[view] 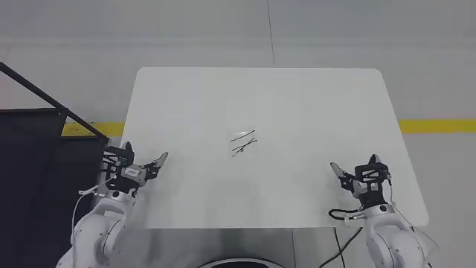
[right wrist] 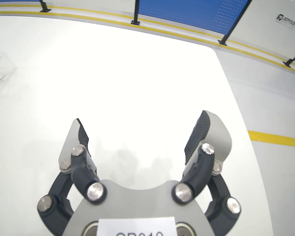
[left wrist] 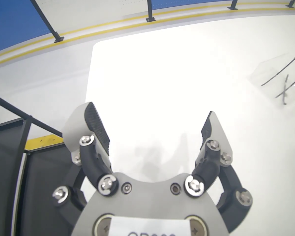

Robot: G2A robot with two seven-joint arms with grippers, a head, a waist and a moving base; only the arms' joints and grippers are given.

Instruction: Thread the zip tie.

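Top view: we see the zip ties (view: 243, 142), a few thin black strips, two of them crossed, lying approx. in the middle of the table (view: 312, 104), well apart from both arms. They seem to rest on a clear sheet (left wrist: 265, 71), tho its edges are faint. L gripper (view: 146, 154) sits over the near-left corner, claw spread wide. R gripper (view: 355, 165) sits by the near-right edge, claw likewise spread.
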